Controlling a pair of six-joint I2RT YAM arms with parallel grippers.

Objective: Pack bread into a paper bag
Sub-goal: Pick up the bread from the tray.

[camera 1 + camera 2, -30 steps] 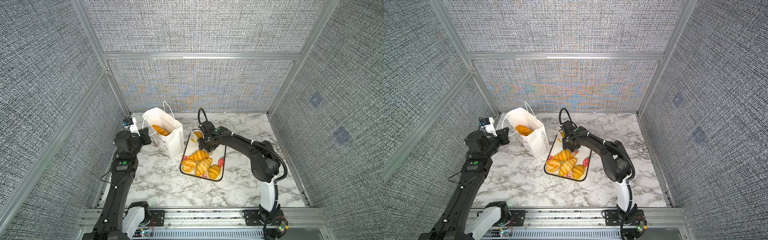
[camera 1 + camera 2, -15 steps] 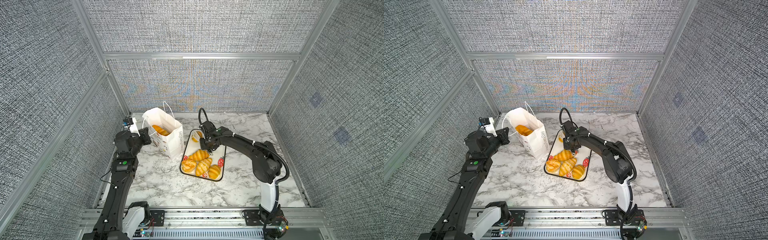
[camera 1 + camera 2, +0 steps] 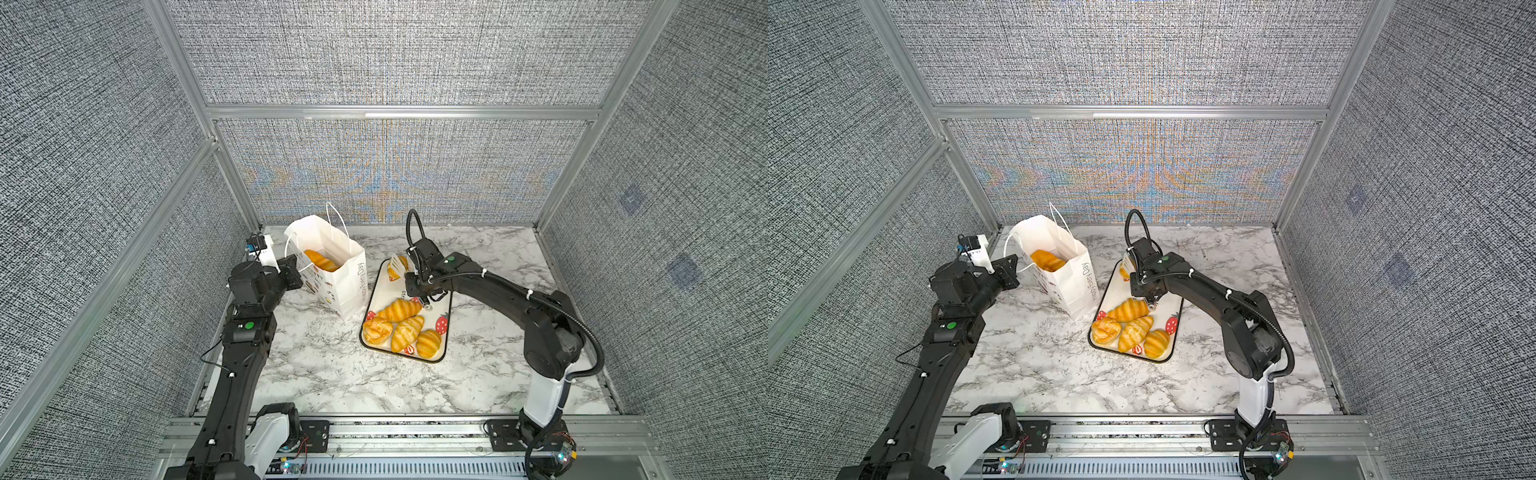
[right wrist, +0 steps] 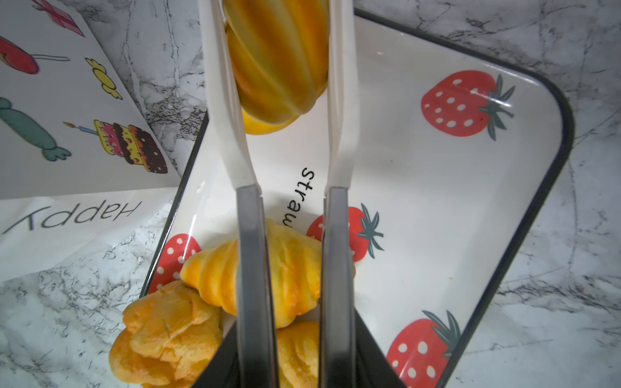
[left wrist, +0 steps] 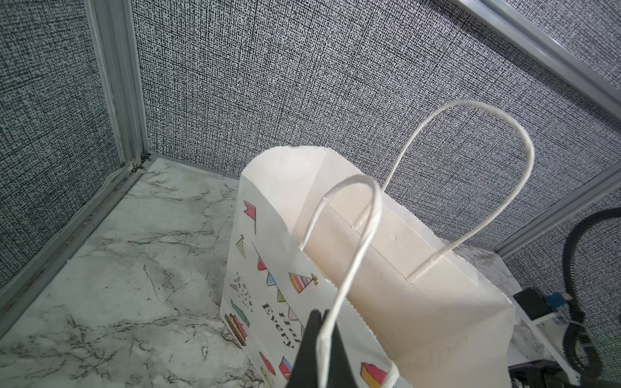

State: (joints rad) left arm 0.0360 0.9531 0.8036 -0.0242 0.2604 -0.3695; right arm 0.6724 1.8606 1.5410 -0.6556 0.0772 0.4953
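The white paper bag [image 3: 345,286] [image 3: 1073,282] stands open at the back left with one bread [image 3: 322,261] inside. My left gripper [image 5: 321,324] [image 3: 291,270] is shut on the bag's near cord handle [image 5: 356,255]. Several golden breads [image 3: 399,309] [image 3: 1129,309] lie on the strawberry tray [image 3: 440,359] to the right of the bag. At the tray's far end my right gripper [image 4: 274,13] [image 3: 400,266] is shut on a ridged oval roll [image 4: 275,67] [image 3: 1124,268], whose sides touch both white fingers [image 4: 225,111].
The bag's printed side [image 4: 67,134] stands close to the tray's left rim [image 4: 174,201]. A croissant [image 4: 215,275] and a flaky pastry [image 4: 161,329] lie under the right wrist. Grey panel walls and aluminium posts [image 3: 232,166] enclose the marble table [image 3: 332,374].
The right fingers have closed in on the oval roll at the tray's far end. The left arm and the bag have not moved.
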